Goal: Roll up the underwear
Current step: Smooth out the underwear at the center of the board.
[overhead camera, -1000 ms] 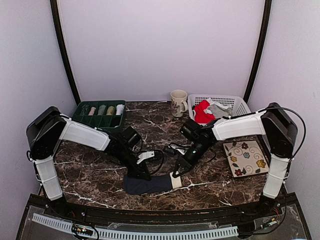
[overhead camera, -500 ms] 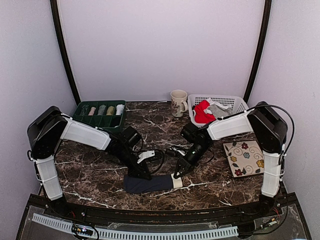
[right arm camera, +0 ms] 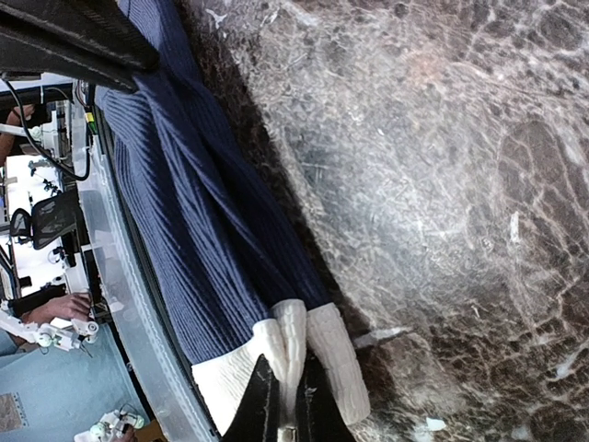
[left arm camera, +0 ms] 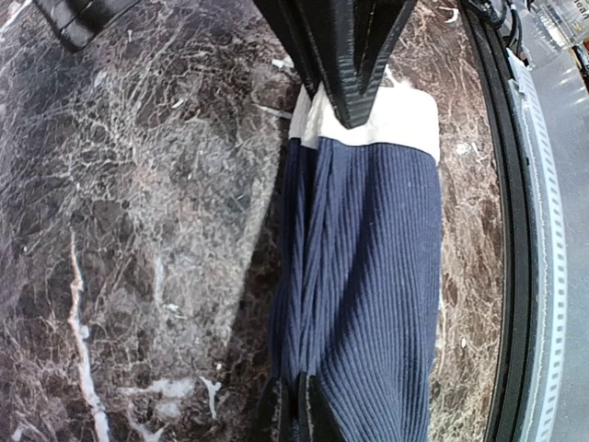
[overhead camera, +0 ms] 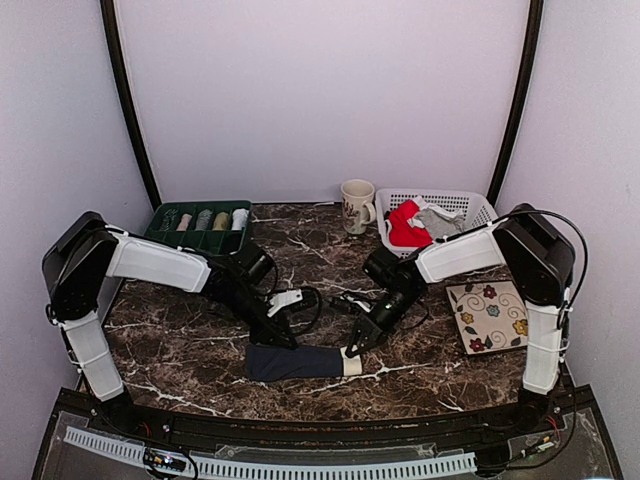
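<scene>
The left claw pinches the blue underwear toward its 9 o'clock side. The right claw pinches its white band at 3 o'clock.

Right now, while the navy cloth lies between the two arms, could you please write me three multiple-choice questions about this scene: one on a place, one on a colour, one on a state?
1. Where does the red underwear lie?
A. in the green tray
B. in the white basket
C. on the flowered tile

2. What colour is the band at the end of the navy underwear?
A. yellow
B. red
C. white

3. How is the right claw?
A. shut on the band
B. open above the mug
C. open, holding nothing

Answers: 1 B, the red cloth sits at the basket's left end. 2 C, the right wrist view shows it white. 3 A, its fingers pinch the band.
</scene>
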